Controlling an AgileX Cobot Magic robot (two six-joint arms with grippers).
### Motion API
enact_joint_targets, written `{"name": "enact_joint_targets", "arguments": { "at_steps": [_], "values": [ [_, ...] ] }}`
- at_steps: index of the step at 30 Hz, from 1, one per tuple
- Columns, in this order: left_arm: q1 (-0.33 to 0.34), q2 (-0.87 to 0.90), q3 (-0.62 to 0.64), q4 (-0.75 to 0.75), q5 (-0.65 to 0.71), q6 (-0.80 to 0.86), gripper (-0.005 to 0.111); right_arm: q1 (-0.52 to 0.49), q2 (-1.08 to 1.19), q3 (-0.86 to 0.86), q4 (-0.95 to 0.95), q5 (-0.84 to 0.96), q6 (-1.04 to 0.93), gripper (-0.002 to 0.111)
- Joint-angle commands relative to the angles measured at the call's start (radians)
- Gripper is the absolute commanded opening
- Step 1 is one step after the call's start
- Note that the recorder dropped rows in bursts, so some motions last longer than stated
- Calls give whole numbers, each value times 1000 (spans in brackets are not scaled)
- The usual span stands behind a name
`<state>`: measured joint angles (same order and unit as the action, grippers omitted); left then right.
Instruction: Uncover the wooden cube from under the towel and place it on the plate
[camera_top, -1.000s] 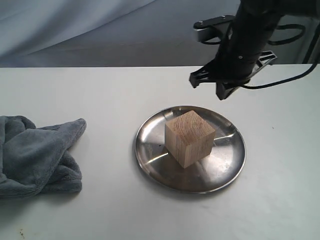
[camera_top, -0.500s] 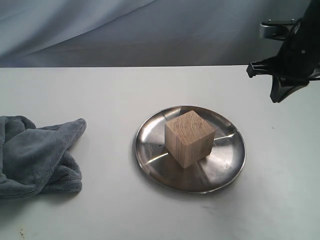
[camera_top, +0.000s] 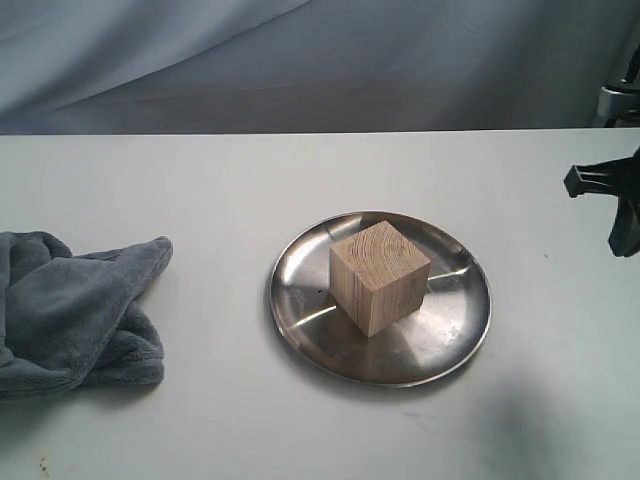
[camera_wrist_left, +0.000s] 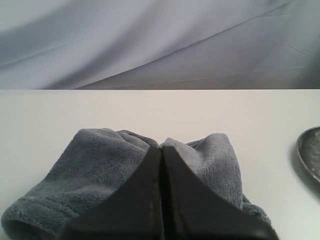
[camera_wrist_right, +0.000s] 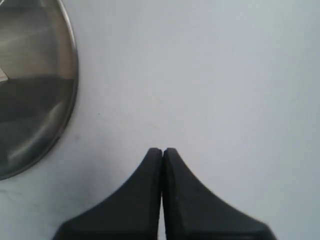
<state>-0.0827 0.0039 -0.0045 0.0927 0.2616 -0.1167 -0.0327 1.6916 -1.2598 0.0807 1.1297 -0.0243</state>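
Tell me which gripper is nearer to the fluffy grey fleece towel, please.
Left. The left gripper is shut right at the fluffy grey fleece towel; the right gripper is far off, on the other side of the round shiny steel plate.

One wooden cube (camera_top: 378, 275), one plate (camera_top: 445, 330), one towel (camera_top: 70, 310), one table (camera_top: 200, 180), one draped backdrop cloth (camera_top: 300, 60), and two grippers: one left gripper (camera_wrist_left: 161, 150), one right gripper (camera_wrist_right: 162, 152).

Open table (camera_top: 220, 190) between towel (camera_top: 75, 305) and plate (camera_top: 455, 330); wooden cube (camera_top: 378, 275) uncovered.
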Motion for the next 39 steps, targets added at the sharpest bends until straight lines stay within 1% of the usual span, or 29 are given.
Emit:
{"name": "enact_joint_targets", "arguments": {
  "at_steps": [1,12,18,22,29,35,39],
  "values": [
    [3,-4,5,-5,-11,-3,0,-12,-80,82,10,-63,-10,0],
    [3,-4,5,-5,-11,-3,0,-12,-364,278,10,-223,-10,0],
    [3,-4,5,-5,-11,-6,0,-12,-579,382,26,-291,-10,0],
    [3,-4,5,-5,-11,-6,0,-12,-724,446,26,-291,-13,0],
    [3,-4,5,-5,-11,-3,0,-12,-1048,527,26,-265,-13,0],
    [3,-4,5,-5,-11,-3,0,-12,-1314,531,32,-153,-13,0],
    [3,-4,5,-5,-11,-5,0,-12,-1473,531,45,-115,-13,0]
  ]
}}
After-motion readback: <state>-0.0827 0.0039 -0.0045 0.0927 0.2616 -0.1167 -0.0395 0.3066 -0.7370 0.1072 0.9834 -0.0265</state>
